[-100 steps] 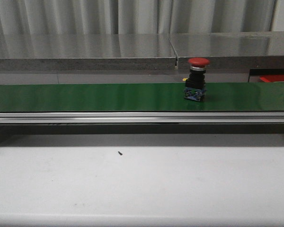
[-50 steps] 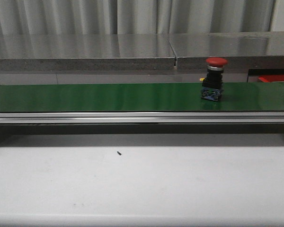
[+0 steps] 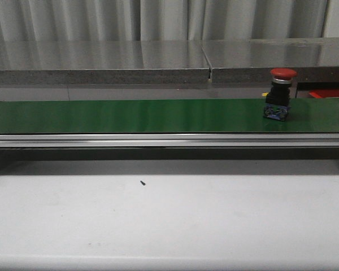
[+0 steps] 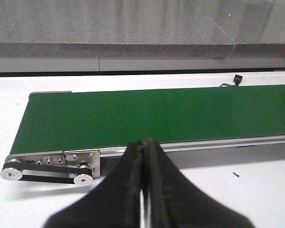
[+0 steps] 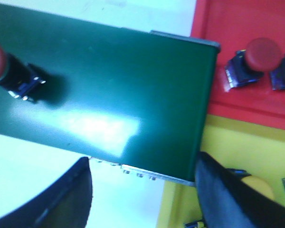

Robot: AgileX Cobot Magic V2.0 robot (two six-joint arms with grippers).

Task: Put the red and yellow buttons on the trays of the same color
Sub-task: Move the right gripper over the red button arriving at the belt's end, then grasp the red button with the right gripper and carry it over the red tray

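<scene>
1. Left gripper (image 4: 143, 190): clenched, dark fingers (image 4: 133, 190) pressed flat together, nothing between them. It hangs over the white table (image 4: 256, 190), just short of the belt's near rail.
2. Past the left gripper lies the green belt (image 4: 147, 116). Its end roller and pulleys (image 4: 47, 170) sit off to one side of the fingers. A small dark speck (image 4: 235, 175) is on the table to the other side. No button shows on this stretch.
3. Beyond the belt, far from the left gripper: a small black connector (image 4: 236, 77) on the table, then a grey stone ledge (image 4: 133, 50).
4. Right gripper (image 5: 142, 190): released, fingers (image 5: 57, 199) spread wide with nothing between them. It is above the belt's end, looking down.
5. Straight ahead of the open gap is the belt end; its near rail (image 5: 142, 173) lies between the fingers.
6. Red button (image 5: 9, 71): upright on the belt, well off to one side of the right gripper, not touched. In the front view it (image 3: 281, 93) stands near the belt's right end.
7. Yellow tray (image 5: 237, 156): just beside the other finger, past the belt end. A yellow button (image 5: 259, 187) lies partly hidden behind that finger.
8. Red tray (image 5: 228, 47): beyond the yellow one, farther from the gripper. It holds a second red button (image 5: 256, 59), and another blue base (image 5: 282, 76) is cut off at the frame edge.
9. Neither arm shows in the front view.
</scene>
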